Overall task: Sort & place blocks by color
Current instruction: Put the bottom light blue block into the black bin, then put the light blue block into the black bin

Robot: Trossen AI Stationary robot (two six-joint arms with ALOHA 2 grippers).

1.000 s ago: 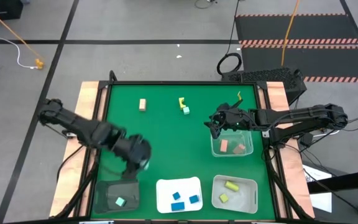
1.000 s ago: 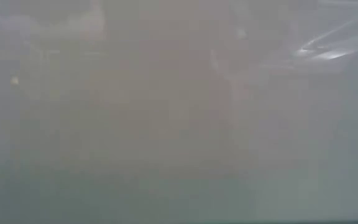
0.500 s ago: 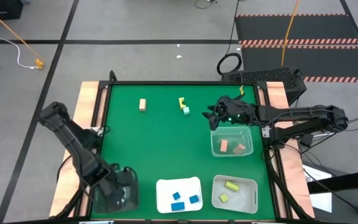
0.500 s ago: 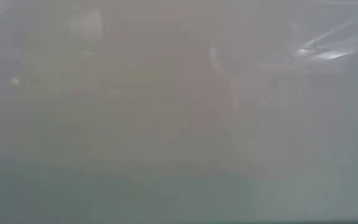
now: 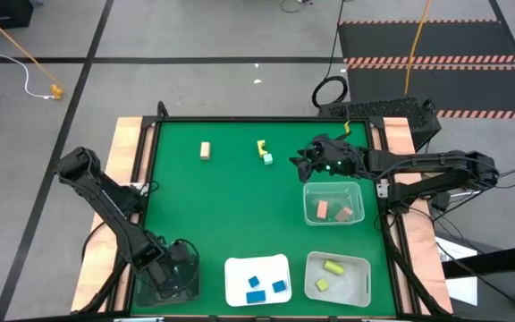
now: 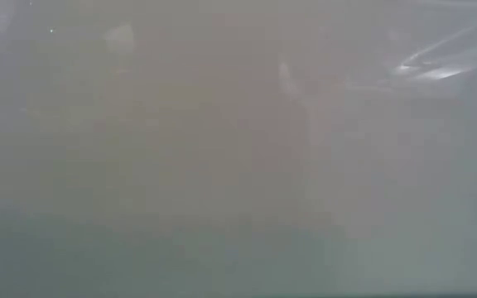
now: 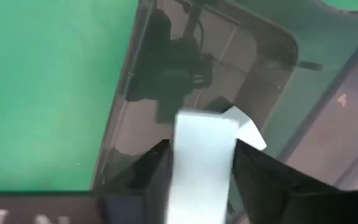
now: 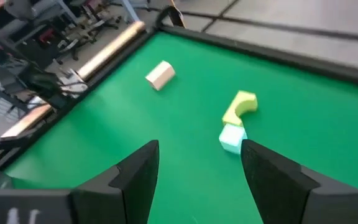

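My left gripper point(image 5: 170, 273) is over the clear bin point(image 5: 147, 288) at the table's near left, shut on a pale mint block point(image 7: 204, 146). A second mint block point(image 7: 248, 129) lies on the bin's floor behind it. My right gripper point(image 5: 304, 161) is open and empty, just right of a yellow block point(image 5: 262, 146) and a mint cube point(image 5: 268, 159) that lie touching on the green table; both show in the right wrist view, the yellow block point(image 8: 241, 104) and the mint cube point(image 8: 232, 138). A tan block point(image 5: 205, 150) lies farther left. The low view shows only haze. My left gripper pinches the mint block by its two opposite sides point(image 7: 180, 158) between its two fingers. The fingers come from above, pointing down into the bin. The block sticks out past the fingertips over the bin's floor; whether it touches the floor I cannot tell.
A clear bin point(image 5: 333, 191) with two tan blocks stands near my right gripper. A white tray point(image 5: 257, 265) with blue blocks and a clear bin point(image 5: 358, 277) with two yellow blocks stand along the near edge. The table's middle is bare green.
My left gripper has gone toward the table's near edge and down over the near-left bin, carrying the mint block. My right gripper has moved from over the tan blocks' bin toward the far edge and a little left, nearer the yellow and mint blocks.
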